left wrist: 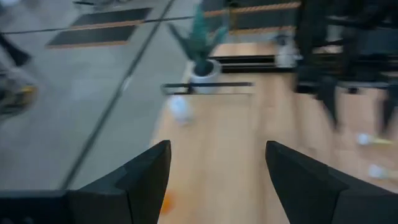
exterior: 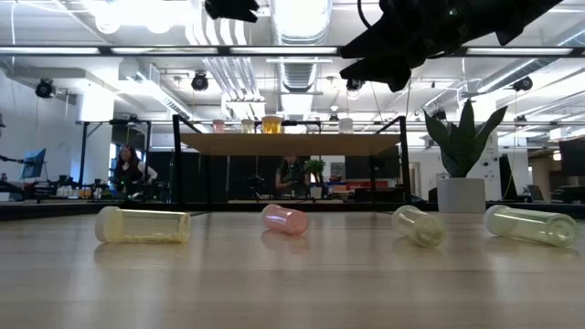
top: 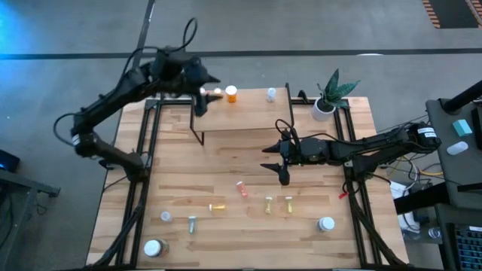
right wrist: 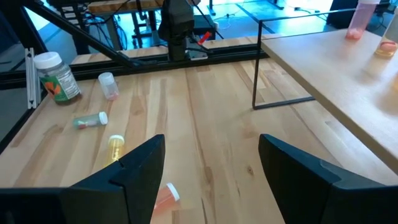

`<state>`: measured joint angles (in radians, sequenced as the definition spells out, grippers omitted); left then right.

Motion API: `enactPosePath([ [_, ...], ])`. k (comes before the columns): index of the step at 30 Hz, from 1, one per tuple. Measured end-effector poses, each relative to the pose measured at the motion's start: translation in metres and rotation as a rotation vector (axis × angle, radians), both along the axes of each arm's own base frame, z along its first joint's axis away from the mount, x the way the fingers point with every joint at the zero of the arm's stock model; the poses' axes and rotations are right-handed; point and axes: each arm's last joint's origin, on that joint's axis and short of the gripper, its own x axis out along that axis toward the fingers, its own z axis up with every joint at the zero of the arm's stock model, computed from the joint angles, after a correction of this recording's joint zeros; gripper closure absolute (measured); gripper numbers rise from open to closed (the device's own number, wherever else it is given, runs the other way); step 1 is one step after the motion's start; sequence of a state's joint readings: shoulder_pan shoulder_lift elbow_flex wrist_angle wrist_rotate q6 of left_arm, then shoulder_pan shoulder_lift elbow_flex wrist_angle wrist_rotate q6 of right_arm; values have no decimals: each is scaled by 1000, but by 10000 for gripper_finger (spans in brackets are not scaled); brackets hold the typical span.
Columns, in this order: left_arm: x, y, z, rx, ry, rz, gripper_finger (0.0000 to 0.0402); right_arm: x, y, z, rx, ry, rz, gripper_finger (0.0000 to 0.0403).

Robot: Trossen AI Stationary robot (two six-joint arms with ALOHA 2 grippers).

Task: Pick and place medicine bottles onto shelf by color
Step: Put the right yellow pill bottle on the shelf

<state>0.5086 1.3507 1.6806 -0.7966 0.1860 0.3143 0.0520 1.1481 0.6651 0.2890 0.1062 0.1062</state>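
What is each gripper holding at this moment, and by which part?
Nothing is held. The left gripper is open above the shelf. The right gripper is open above the table, with a red bottle lying below it.

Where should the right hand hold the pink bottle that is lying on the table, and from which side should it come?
Probably at the middle of its body, coming from above. The pink bottle lies on its side, apart from the others, so the right hand, open beside it, can close across its round body.
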Motion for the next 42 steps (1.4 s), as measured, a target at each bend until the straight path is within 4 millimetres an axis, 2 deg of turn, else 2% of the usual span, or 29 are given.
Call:
enactPosePath([
  [4,-13,-23,-26,-54,-68,-73,156,0,7,0,-1,2,25,154],
  [10,-29,-59,-76,-79,-415,-175,156,-2,21,-1,-12,12,83,154],
  [17,-46,-76,-152,-77,-697,-246,156,-9,26,-18,61,77,78,154],
  [20,-51,-77,-171,-71,-795,-251,156,-10,26,-24,78,96,47,154],
  [24,-52,-79,-183,-90,-851,-270,156,-11,34,-23,23,93,-26,154],
  [28,-46,-78,-189,-110,-825,-267,156,-10,39,-18,5,113,-15,154],
  [38,-27,-75,-186,-148,-795,-274,156,-20,31,-22,123,441,-158,154],
  [42,-26,-80,-189,-178,-775,-348,156,-26,32,-22,217,550,-189,154],
])
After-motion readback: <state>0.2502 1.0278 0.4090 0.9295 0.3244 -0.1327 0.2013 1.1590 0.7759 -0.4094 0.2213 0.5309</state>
